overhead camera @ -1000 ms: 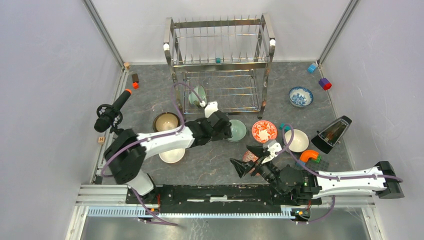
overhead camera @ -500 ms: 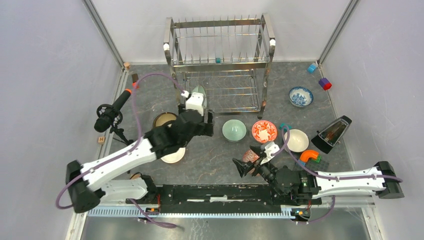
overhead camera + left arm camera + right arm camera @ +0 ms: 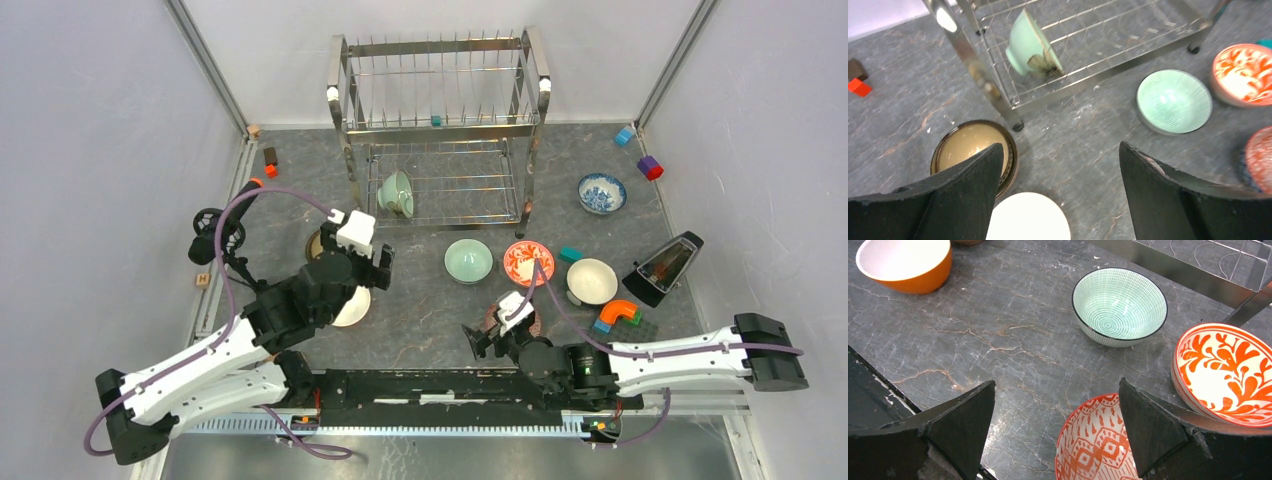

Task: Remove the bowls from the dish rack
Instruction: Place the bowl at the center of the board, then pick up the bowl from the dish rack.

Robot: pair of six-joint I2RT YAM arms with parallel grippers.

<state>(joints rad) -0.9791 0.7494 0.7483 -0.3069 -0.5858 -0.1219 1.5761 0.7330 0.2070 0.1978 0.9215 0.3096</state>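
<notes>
Top view: a pale green bowl (image 3: 396,191) is stood on edge in the dish rack (image 3: 480,127), lower tier.
Left wrist: left gripper (image 3: 1060,147) is held apart, empty, short of it; the rack could be struck, the bowl toppled.
Right wrist: right gripper (image 3: 1058,382) is spread, empty; the patterned bowl (image 3: 1098,445) beneath could be clipped.

Shiny metal-wire dish rack (image 3: 437,128), glossy glazed bowls (image 3: 1119,306) (ceramic-looking), matt veined tabletop (image 3: 998,340).

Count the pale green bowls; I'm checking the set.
2: a tilted bowl in the dish rack, lower tier; an upright bowl on the table before it. More may be hidden.
</notes>
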